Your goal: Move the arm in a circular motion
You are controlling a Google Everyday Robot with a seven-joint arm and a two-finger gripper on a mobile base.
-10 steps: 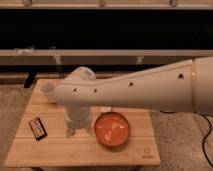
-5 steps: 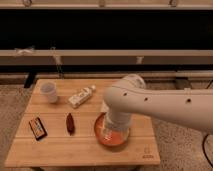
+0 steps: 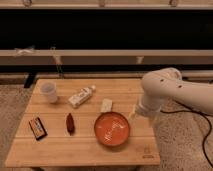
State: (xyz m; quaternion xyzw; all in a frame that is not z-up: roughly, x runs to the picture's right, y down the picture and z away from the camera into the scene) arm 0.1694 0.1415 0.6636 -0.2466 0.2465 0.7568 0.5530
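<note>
The big cream-white arm (image 3: 170, 92) reaches in from the right edge. Its bulbous joint hangs over the right end of the wooden table (image 3: 60, 150). A short segment drops from the joint toward the table's right edge. The gripper (image 3: 136, 115) is at the lower end of that segment, just right of the orange bowl (image 3: 112, 129) and well above the table top. It is in view.
On the table stand a white cup (image 3: 48, 91), a white bottle lying on its side (image 3: 81, 96), a small white packet (image 3: 106, 105), a dark red oblong item (image 3: 70, 123) and a dark snack bar (image 3: 37, 127). A dark shelf unit runs behind. A cable lies on the floor at right (image 3: 204, 140).
The arm has swept from the left of the table, over the bowl, to the right edge. The cup, bottle and bowl are now uncovered. The table objects have not moved.
</note>
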